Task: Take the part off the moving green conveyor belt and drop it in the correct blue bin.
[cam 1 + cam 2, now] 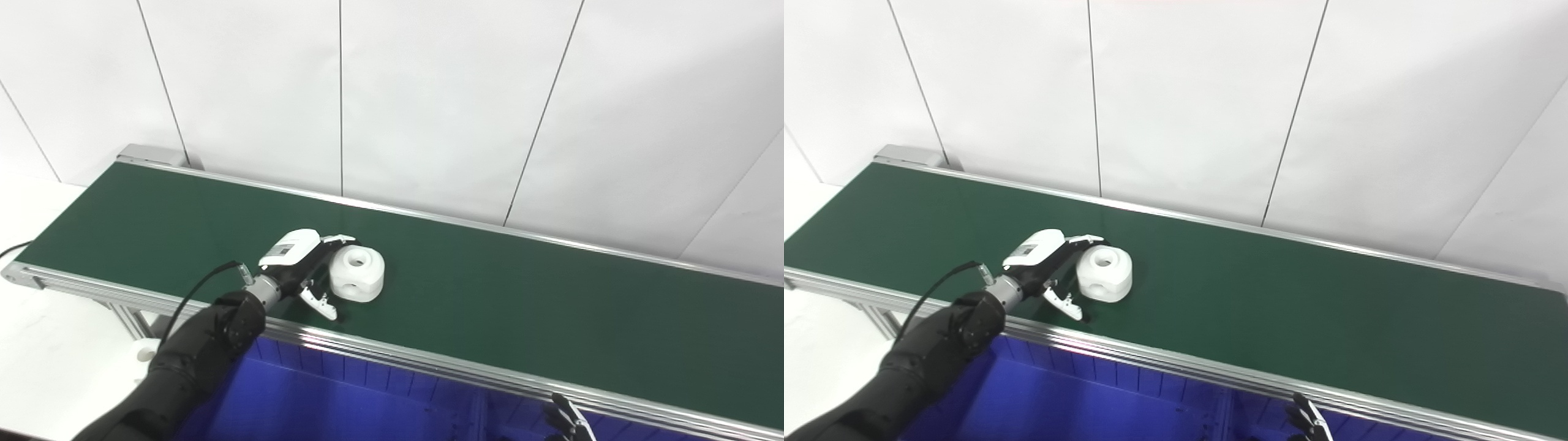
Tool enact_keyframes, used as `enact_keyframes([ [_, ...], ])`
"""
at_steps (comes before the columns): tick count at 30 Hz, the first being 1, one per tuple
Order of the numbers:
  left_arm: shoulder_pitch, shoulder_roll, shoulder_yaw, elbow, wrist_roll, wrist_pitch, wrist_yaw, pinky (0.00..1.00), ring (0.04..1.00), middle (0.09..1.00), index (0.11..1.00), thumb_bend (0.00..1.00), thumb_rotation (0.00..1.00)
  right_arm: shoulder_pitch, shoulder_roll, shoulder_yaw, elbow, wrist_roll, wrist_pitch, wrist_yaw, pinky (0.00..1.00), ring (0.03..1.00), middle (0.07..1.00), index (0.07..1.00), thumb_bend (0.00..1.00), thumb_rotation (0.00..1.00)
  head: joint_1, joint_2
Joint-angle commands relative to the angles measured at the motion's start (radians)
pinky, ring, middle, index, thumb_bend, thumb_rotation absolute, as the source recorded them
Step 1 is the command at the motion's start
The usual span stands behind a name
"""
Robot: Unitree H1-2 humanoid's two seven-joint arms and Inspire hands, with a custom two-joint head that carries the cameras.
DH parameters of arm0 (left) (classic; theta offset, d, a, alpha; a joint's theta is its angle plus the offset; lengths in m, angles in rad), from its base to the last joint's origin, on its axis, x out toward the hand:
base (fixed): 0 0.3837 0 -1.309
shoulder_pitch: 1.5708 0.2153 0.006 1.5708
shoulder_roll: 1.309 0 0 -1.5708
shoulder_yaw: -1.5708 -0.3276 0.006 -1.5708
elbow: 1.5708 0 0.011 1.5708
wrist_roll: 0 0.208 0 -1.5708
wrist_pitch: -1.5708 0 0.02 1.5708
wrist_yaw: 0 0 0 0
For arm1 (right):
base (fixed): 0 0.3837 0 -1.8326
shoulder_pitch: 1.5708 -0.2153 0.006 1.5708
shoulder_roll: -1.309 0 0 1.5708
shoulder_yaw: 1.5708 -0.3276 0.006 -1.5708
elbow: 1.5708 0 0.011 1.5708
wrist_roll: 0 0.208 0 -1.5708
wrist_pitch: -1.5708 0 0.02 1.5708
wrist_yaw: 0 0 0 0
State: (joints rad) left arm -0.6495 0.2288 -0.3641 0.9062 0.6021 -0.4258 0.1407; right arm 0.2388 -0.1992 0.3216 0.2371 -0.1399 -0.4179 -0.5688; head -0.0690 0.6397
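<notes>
In the left eye view, the white rounded plastic part (358,274) with a round hole in its top and another in its side sits on the dark green conveyor belt (520,306), toward the belt's near edge and left of its middle. The left hand (304,264), white-shelled on a black arm, lies just to the part's left, fingers spread: the upper fingers (338,238) reach along the far side of the part and the thumb (321,303) hangs off its near side, so the part lies straight ahead in the opening, not yet clasped (whether any finger touches it I cannot tell). Below the belt's near rail lies the deep blue plastic bin (318,398).

In the right eye view the same bracketing shows. The right hand (1307,424) only peeks in at the bottom edge, well apart from the part; its state cannot be told. The left hand is plainly the nearer, and I judge closing on the part is its move.
</notes>
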Motion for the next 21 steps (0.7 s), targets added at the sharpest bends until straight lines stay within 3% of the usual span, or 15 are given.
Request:
enact_keyframes([
  [1,-0.039,-0.011,0.008,-0.010,-0.065,-0.044,0.060,0.58,0.642,0.685,0.689,0.61,0.00,-0.002,-0.007,0.001,-0.024,0.001,-0.052,-0.021,0.74,0.798,0.795,0.851,0.75,0.41,0.001,-0.001],
  [3,-0.037,-0.025,0.004,-0.011,-0.093,-0.044,0.073,0.52,0.579,0.530,0.546,0.53,0.00,-0.002,-0.007,0.002,-0.023,0.004,-0.052,-0.022,0.74,0.800,0.794,0.852,0.75,0.41,0.001,-0.001],
  [5,-0.035,-0.038,0.008,-0.013,-0.121,-0.044,0.076,0.50,0.560,0.496,0.517,0.52,0.00,-0.001,-0.007,0.003,-0.025,0.007,-0.052,-0.023,0.74,0.797,0.796,0.851,0.75,0.40,0.003,0.004],
  [11,-0.029,-0.076,0.059,-0.005,-0.218,-0.043,0.034,0.48,0.539,0.485,0.512,0.51,0.00,-0.002,-0.009,0.008,-0.024,-0.007,-0.052,-0.043,0.73,0.796,0.789,0.846,0.75,0.41,0.004,0.010],
  [21,-0.004,-0.092,0.104,-0.023,-0.252,-0.042,0.026,0.46,0.537,0.482,0.513,0.51,0.00,-0.001,-0.009,0.016,-0.027,-0.019,-0.052,-0.064,0.72,0.781,0.781,0.846,0.76,0.43,-0.005,0.018],
])
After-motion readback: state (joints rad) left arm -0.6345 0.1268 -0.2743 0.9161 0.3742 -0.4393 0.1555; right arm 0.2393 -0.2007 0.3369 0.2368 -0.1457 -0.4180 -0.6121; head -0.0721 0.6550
